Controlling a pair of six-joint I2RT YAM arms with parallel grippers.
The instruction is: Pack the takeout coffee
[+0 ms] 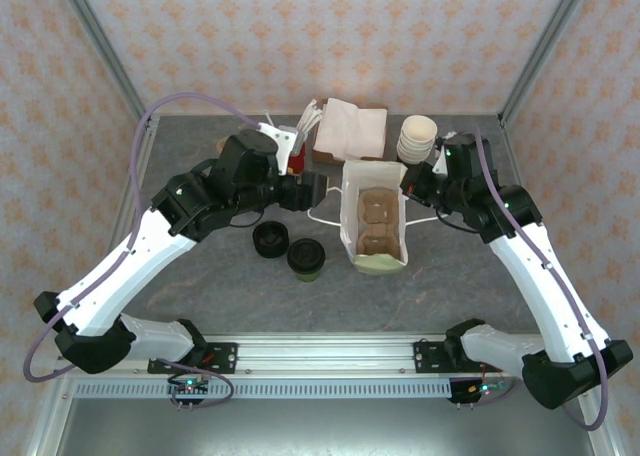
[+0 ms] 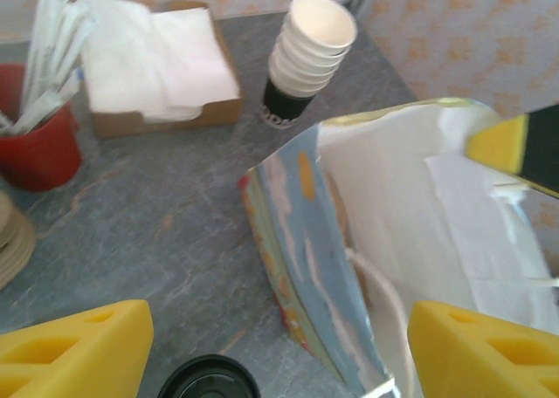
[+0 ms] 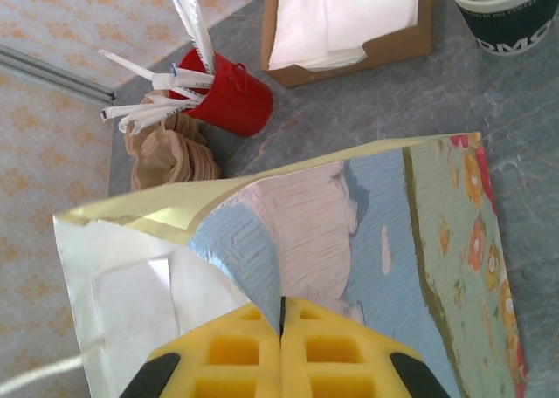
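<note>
Takeout coffee (image 1: 306, 260): stands on the table (image 1: 200, 276), just left of the paper bag's (image 1: 352, 238) near corner and outside it.
Its axis: long axis vertical, black-lidded end up, green wall showing below.
Neighbour: squat black pile of lids (image 1: 270, 240) just beside it, to its left.
Paper bag: upright, mouth open upward, brown cardboard inside.
Left gripper (image 2: 275, 359): jaws wide apart, the yellow fingers clear of the bag's left wall, nothing clamped.
Right gripper (image 3: 281, 346): jaws together, pinching the bag's right rim.
Behind the bag: stack of cups (image 1: 417, 138), napkin box (image 1: 345, 131), red cup (image 1: 297, 158).
</note>
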